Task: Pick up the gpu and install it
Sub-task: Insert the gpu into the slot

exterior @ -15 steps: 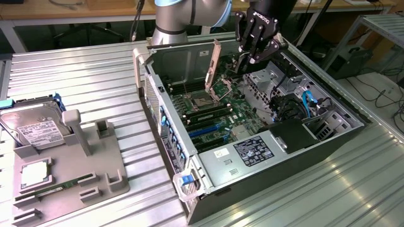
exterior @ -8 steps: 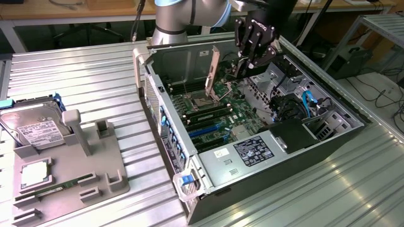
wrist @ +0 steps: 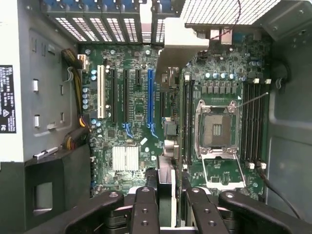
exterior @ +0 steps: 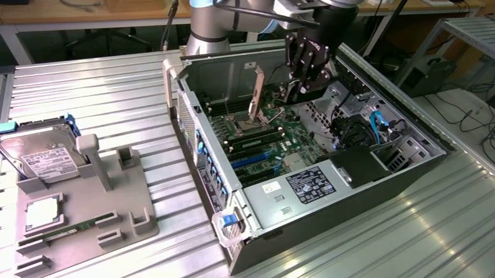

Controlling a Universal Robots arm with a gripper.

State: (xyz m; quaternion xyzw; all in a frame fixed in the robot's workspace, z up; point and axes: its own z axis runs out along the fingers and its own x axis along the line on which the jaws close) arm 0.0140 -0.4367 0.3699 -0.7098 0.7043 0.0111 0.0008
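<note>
My gripper [exterior: 306, 87] hangs inside the open computer case [exterior: 255, 197], above the green motherboard [exterior: 267, 142]. In the wrist view the black fingers [wrist: 145, 202] are shut on the gpu [wrist: 168, 168], seen edge-on. Its silver bracket [wrist: 178, 48] points toward the slotted back wall of the case. The card hovers above the board, between the blue expansion slot [wrist: 150, 97] and the open CPU socket [wrist: 217, 129], slightly to one side of the blue slot. In the exterior view the fingers hide most of the card.
A grey parts fixture [exterior: 116, 197] lies at the exterior view's left with a silver hard drive [exterior: 39, 156], a CPU [exterior: 43, 211] and a RAM stick [exterior: 69, 229]. A black shroud [exterior: 363, 165] and cables [exterior: 377, 124] crowd the case's right end. The gpu's metal bracket [exterior: 258, 87] stands beside the gripper.
</note>
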